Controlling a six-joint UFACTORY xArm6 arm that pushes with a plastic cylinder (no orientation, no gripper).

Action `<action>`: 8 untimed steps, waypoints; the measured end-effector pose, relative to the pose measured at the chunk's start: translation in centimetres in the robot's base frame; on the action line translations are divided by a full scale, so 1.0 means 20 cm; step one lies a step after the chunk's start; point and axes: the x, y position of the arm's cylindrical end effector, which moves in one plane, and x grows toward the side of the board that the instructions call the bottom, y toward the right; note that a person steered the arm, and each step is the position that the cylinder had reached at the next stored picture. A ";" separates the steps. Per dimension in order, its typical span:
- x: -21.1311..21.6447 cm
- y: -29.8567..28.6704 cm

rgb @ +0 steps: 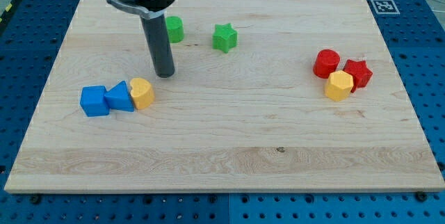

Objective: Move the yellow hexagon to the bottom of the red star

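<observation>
The yellow hexagon (339, 85) lies at the view's right, touching the lower left side of the red star (358, 73) and sitting just below the red cylinder (326, 63). My tip (165, 76) rests on the board left of centre, far from that group. It stands just above and to the right of a second yellow block (142, 93), whose shape is rounded and unclear. A small gap separates my tip from that block.
A blue cube (94, 101) and a blue triangular block (119, 97) lie in a row touching the left yellow block. A green cylinder (174, 28) sits just behind the rod. A green star (224, 37) lies near the board's top centre.
</observation>
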 end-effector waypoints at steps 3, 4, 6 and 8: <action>0.03 0.47; 0.06 0.55; 0.11 0.84; 0.12 1.03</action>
